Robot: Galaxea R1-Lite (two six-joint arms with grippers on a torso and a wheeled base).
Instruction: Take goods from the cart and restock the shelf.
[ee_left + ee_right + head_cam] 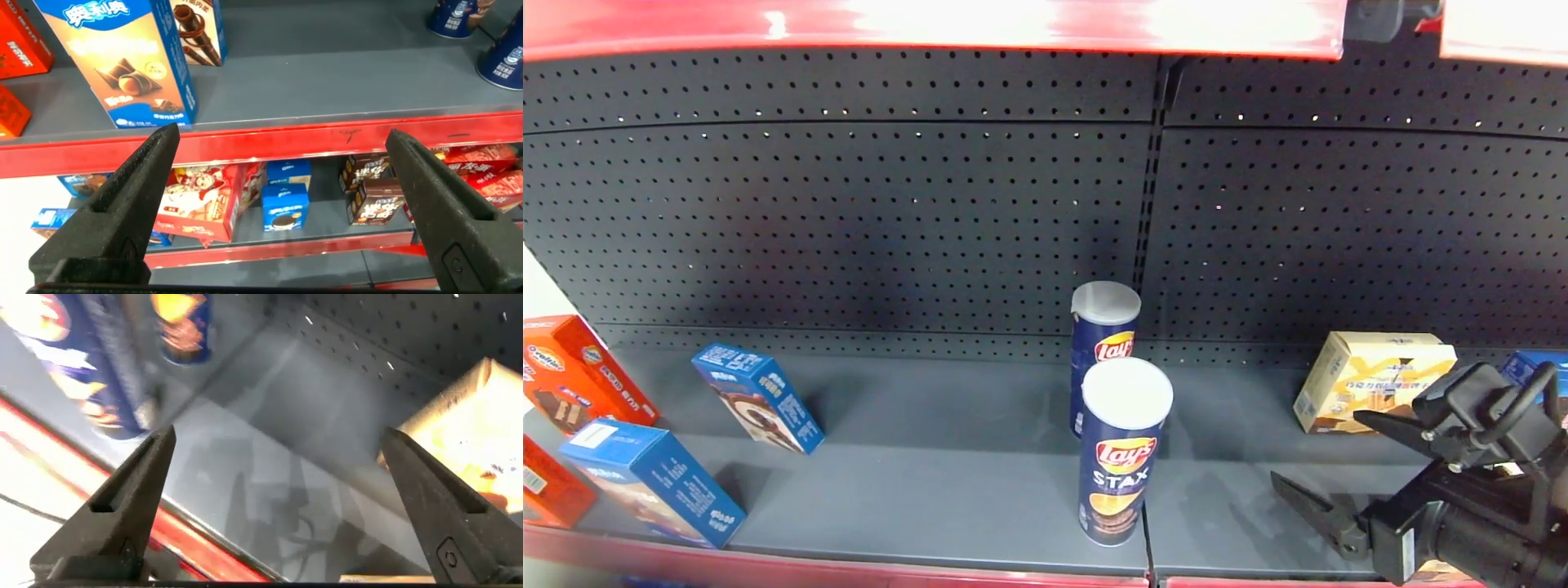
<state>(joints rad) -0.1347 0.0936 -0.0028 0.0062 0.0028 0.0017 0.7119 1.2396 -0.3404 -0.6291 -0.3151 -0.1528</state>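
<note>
Two dark blue chip cans with white lids stand upright mid-shelf, the front can (1125,449) near the shelf's edge and the back can (1103,343) behind it. My right gripper (1315,447) hovers open over the grey shelf (931,457), to the right of the front can, holding nothing. In the right wrist view the right gripper (279,439) spans bare shelf between the cans (98,367) and a cream box (466,425). My left gripper (282,137) is open and empty, in front of the shelf's red front lip (327,143), below a blue biscuit box (122,61).
Orange boxes (584,380) and blue boxes (760,398) (654,482) lean at the shelf's left. The cream box (1372,380) and a blue box (1531,367) stand at the right. A lower shelf holds several snack boxes (282,208). Perforated back panel (849,204) behind.
</note>
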